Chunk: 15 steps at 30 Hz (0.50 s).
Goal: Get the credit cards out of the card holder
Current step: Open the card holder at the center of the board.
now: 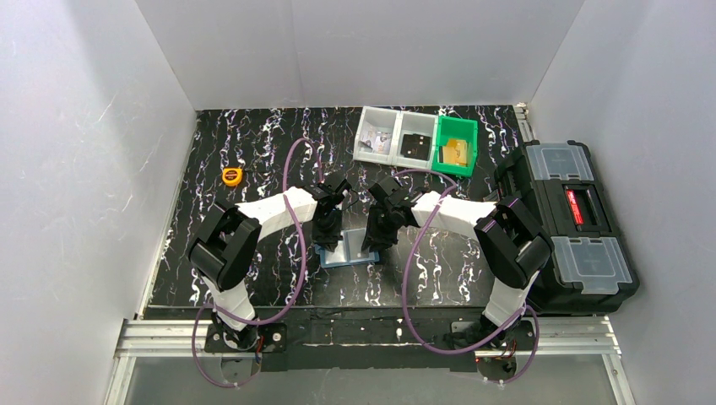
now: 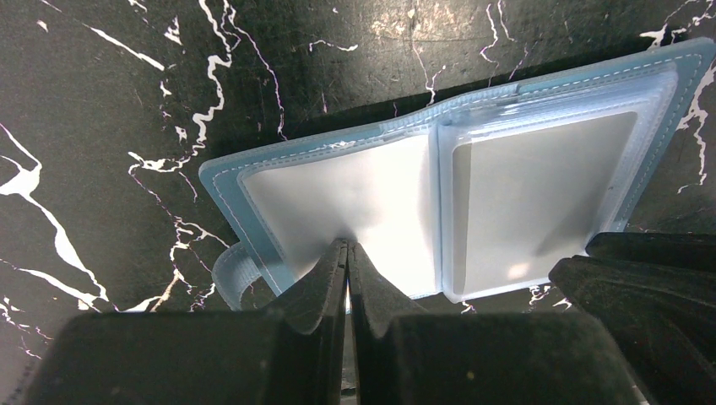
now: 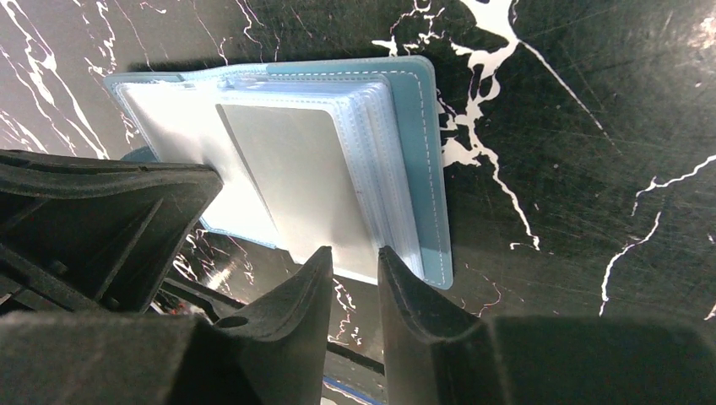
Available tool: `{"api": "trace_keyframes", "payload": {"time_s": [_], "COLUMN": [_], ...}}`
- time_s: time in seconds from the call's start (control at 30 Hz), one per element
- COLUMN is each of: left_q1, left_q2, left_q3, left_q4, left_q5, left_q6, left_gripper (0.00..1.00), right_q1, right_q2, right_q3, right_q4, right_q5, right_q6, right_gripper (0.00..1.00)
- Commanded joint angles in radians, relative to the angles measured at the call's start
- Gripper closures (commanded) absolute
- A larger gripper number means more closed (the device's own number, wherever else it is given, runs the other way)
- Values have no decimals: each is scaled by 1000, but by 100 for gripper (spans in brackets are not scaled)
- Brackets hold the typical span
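Observation:
The dusty-blue card holder (image 1: 353, 250) lies open on the black marble table between my two arms. In the left wrist view its left page (image 2: 355, 186) is pale and shiny, and the right page holds a grey card (image 2: 532, 194) in a clear sleeve. My left gripper (image 2: 347, 246) is shut, its tips resting on the near edge of the left page. In the right wrist view the sleeves stack on the blue cover (image 3: 420, 152), with the grey card (image 3: 295, 177) on top. My right gripper (image 3: 355, 253) is slightly open at the near edge of that stack, holding nothing.
Two clear bins (image 1: 395, 135) and a green bin (image 1: 456, 145) stand at the back of the table. An orange tape measure (image 1: 231, 175) lies at the left. A black toolbox (image 1: 570, 224) sits at the right edge. The two grippers are close together over the holder.

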Motion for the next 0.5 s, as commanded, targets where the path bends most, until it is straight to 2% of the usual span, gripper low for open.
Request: {"api": "trace_keyframes", "payload": {"time_s": [0.0, 0.07, 0.47], "left_q1": [1, 1, 1], "left_q2": [17, 18, 23], "left_q3": [-27, -26, -20], "left_q4": [-24, -25, -21], "left_q5": [-8, -6, -5], "left_q6": [13, 15, 18], "left_gripper": [98, 98, 98], "right_q1": [-1, 0, 1], "right_q2": [15, 20, 8], "right_q3": [0, 2, 30], "right_q4": [7, 13, 15], "right_q5": [-2, -10, -45], "right_q6": [-4, -5, -9], "right_gripper": [65, 62, 59]}}
